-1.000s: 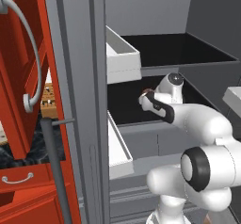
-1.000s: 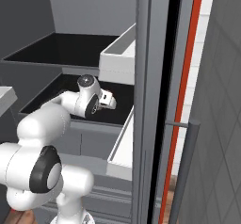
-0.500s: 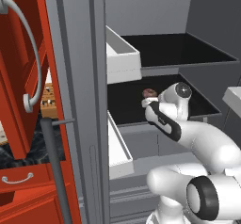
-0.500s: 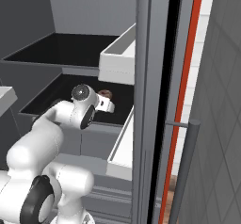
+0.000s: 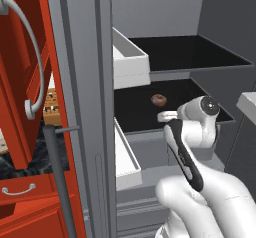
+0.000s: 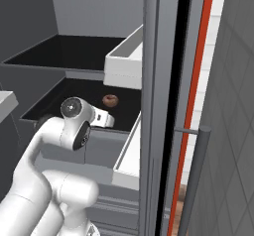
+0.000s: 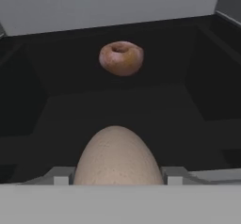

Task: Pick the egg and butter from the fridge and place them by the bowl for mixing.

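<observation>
Gripping the egg between its fingers, the hand sits at the front edge of the fridge middle shelf, apparently to carry it toward the bowl, while a doughnut-like pastry lies farther back.

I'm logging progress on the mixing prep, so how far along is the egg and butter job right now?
Early stage. The fridge stands open, and the end effector grips the egg between its fingers, over the dark shelf. A donut sits farther back on that shelf. Left: carry the egg out to the bowl, then fetch the butter.
</observation>
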Available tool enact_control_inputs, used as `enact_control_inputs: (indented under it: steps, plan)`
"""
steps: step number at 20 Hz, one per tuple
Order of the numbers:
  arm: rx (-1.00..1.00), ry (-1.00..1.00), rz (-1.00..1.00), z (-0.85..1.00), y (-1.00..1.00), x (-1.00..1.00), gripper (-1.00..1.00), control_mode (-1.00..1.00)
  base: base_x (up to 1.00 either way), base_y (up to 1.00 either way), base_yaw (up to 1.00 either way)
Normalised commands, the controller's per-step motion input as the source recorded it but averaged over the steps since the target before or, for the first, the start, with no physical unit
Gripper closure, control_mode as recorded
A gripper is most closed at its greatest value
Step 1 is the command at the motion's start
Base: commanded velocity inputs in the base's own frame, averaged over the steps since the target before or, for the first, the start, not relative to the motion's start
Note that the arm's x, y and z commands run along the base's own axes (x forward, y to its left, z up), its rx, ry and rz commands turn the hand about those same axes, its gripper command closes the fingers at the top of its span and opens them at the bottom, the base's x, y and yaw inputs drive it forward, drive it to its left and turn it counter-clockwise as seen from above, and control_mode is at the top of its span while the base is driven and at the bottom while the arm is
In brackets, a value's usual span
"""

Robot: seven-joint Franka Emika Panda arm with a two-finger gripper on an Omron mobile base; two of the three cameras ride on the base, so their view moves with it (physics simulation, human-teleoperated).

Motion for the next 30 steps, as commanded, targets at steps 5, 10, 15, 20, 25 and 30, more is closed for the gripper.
enact_control_inputs:
  steps: [5, 10, 15, 20, 25, 30]
  plan:
    - [0.0, 0.0, 0.0, 0.54, 0.0, -0.71, 1.0, -1.0, 0.0, 0.0, 0.0]
    - [0.0, 0.01, 0.0, 0.6, 0.0, -0.75, 1.0, -1.0, 0.0, 0.0, 0.0]
    - [0.0, 0.1, 0.0, 0.63, 0.0, -0.87, 1.0, -1.0, 0.0, 0.0, 0.0]
    - [0.0, 0.08, 0.0, 0.09, 0.37, -0.71, 1.0, -1.0, 0.0, 0.0, 0.0]
    - [0.0, 0.05, 0.0, 0.18, 0.27, -0.68, 1.0, -1.0, 0.0, 0.0, 0.0]
    - [0.0, 0.06, 0.0, 0.51, 0.0, -0.59, 1.0, -1.0, 0.0, 0.0, 0.0]
